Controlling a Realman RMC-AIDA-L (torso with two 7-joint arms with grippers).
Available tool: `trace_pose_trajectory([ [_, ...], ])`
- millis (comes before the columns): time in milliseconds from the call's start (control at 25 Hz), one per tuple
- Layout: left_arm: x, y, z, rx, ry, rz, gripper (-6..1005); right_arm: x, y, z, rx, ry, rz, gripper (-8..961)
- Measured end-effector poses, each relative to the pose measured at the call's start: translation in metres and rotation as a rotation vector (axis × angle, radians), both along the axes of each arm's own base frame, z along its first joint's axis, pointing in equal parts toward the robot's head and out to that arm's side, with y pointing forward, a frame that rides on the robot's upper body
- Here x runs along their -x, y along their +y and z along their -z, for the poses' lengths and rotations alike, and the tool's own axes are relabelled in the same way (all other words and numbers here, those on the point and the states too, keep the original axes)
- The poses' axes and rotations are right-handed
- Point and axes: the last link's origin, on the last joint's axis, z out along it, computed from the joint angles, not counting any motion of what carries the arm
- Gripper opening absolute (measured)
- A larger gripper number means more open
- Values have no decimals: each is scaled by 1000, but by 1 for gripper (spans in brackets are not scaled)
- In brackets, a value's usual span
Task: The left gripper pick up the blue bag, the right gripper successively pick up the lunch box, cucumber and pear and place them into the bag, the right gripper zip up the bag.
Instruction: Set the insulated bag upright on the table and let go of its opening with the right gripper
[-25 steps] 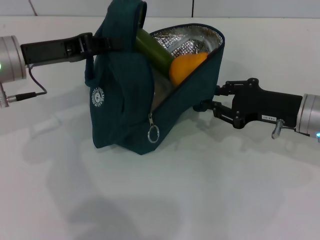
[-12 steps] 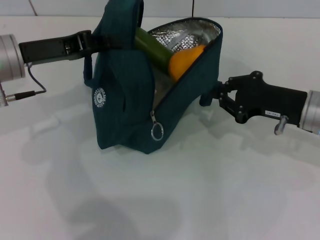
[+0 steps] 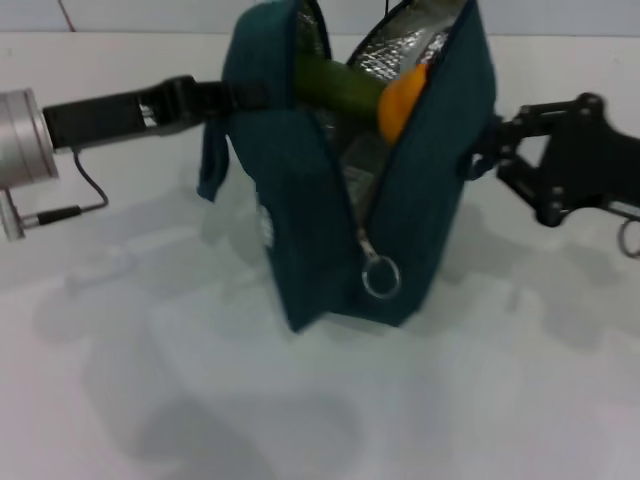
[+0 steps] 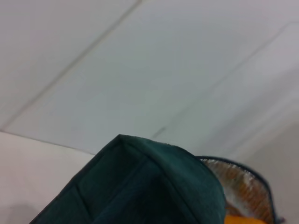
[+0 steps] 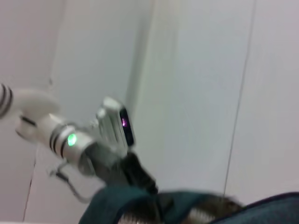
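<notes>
The blue bag point(image 3: 300, 200) stands upright mid-table, its top open and the silver lining showing. Out of the opening stick the green cucumber point(image 3: 340, 85) and the orange pear point(image 3: 402, 100). The lunch box is hidden. The zipper's metal ring point(image 3: 381, 277) hangs low on the bag's near end. My left gripper point(image 3: 212, 95) is shut on the bag's left side by a handle. My right gripper point(image 3: 480, 158) grips the bag's right side. The left wrist view shows the bag point(image 4: 149, 186) close up. In the right wrist view the left gripper point(image 5: 140, 179) meets the bag point(image 5: 196, 210).
A thin cable point(image 3: 85, 190) loops below the left arm, above the white table point(image 3: 300, 400). A wall rises behind the table's far edge.
The bag has swung upright and shifted right, its zipper end now facing me. Both arms have moved right with it, and the right gripper has risen.
</notes>
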Motion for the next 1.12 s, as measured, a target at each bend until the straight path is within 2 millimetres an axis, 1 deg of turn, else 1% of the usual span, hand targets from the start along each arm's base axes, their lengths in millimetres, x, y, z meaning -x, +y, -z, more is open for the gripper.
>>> trace_pose_trajectory([
  [120, -2, -3, 14, 48, -23, 14, 121, -2, -10, -19, -7, 30, -22, 77],
  [240, -7, -5, 32, 99, -37, 31, 122, -10, -16, -35, 3, 23, -23, 77],
  [400, -14, -6, 57, 152, -48, 56, 122, -22, -20, -43, 21, -21, -3, 71],
  [520, -17, -3, 69, 164, -27, 52, 123, -31, -21, -45, 35, -65, 21, 70],
  [680, -17, 4, 73, 132, -5, 37, 123, -37, -21, -42, 57, -112, 29, 71],
  [840, -17, 12, 69, 62, -7, 43, 124, -38, -17, -37, 60, -131, 42, 71],
  [1120, -6, 6, 68, 48, -6, 13, 124, -32, -7, -27, 84, -153, 32, 68],
])
